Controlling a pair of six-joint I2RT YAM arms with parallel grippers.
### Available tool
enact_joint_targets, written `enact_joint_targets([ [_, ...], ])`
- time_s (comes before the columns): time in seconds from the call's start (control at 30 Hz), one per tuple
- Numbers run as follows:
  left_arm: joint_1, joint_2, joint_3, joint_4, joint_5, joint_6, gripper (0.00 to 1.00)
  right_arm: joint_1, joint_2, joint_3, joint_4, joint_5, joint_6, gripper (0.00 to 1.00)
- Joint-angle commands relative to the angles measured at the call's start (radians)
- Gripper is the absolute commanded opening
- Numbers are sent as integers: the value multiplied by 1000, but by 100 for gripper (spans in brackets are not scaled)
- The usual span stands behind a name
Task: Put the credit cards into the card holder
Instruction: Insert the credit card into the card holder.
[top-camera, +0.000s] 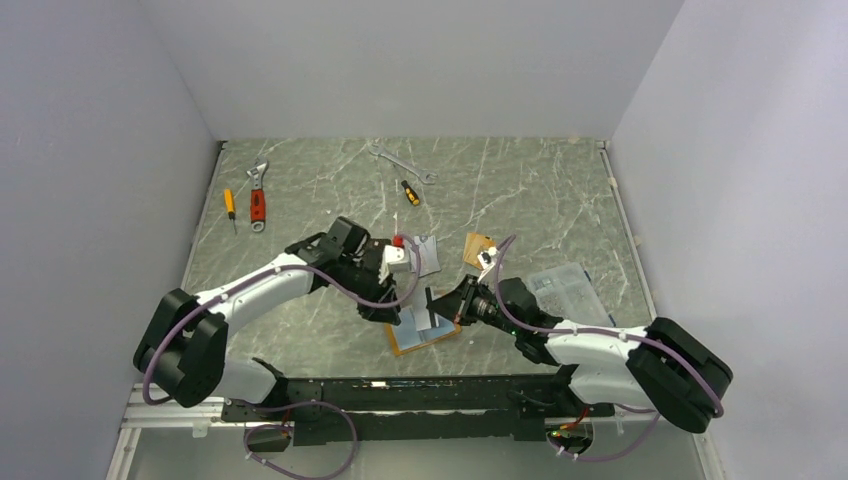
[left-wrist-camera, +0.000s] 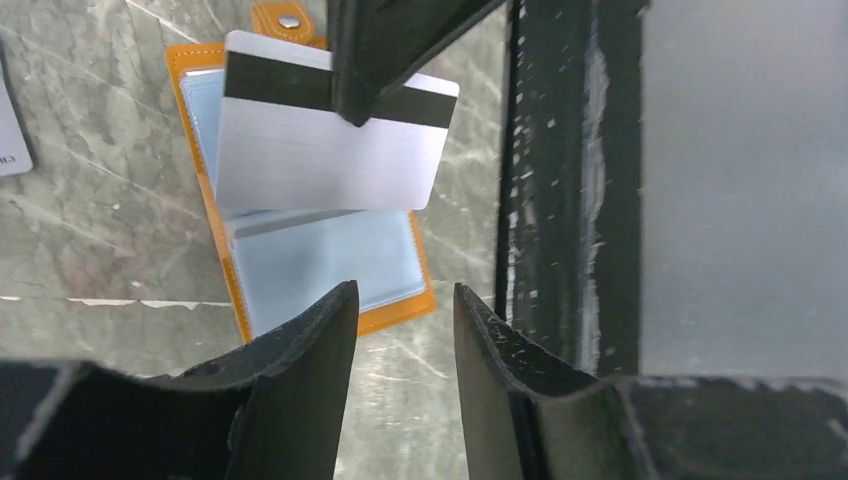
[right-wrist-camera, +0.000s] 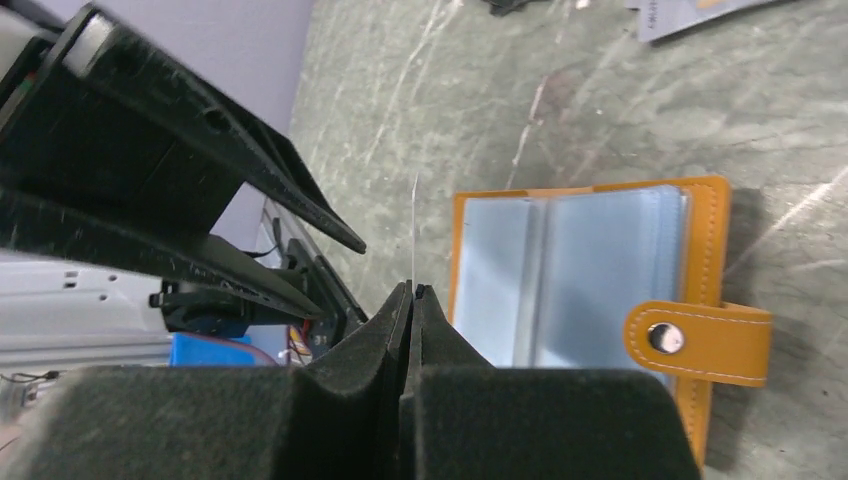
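Green-veined marble tabletop (top-camera: 540, 200) enclosed by pale walls, with both arms meeting over its near middle. The card holder (right-wrist-camera: 590, 270) lies open and flat, clear pockets facing up, its snap tab (right-wrist-camera: 700, 340) sticking out past one edge. The right hand (right-wrist-camera: 412, 300) is pinched shut on a silver credit card (left-wrist-camera: 330, 150). It grips the black-striped long edge, and holds the card nearly flat over the holder with its long axis across the holder's width. Whether the card touches a pocket cannot be told. The left hand (left-wrist-camera: 405, 340) hovers just beside, fingers moderately parted and empty, with the holder straight ahead of its tips. The right hand is the nearer to insertion, which probably turns on lining the free long edge up with a pocket mouth. A grey card (top-camera: 428, 255) and an orange-tan card (top-camera: 478, 248) lie flat beyond the holder. A red-handled wrench (top-camera: 258, 200) sits well back, leaving open room around the holder.
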Motion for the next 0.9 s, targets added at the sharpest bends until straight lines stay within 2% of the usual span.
enact_joint_targets([
  [0.0, -84, -21, -15, 37, -207, 160, 45, -19, 64, -4, 93, -15, 22, 0],
  [0.13, -173, -26, -50, 54, -362, 265, 44, -37, 145, -20, 154, -27, 46, 0],
  [0.27, -238, -18, -81, 78, -452, 321, 43, -44, 194, -19, 185, -43, 48, 0],
  [0.57, -363, 9, -108, 80, -591, 412, 42, -52, 227, -13, 194, -41, 38, 0],
  [0.87, -445, 24, -147, 114, -715, 410, 38, -56, 288, -4, 220, -46, 31, 0],
])
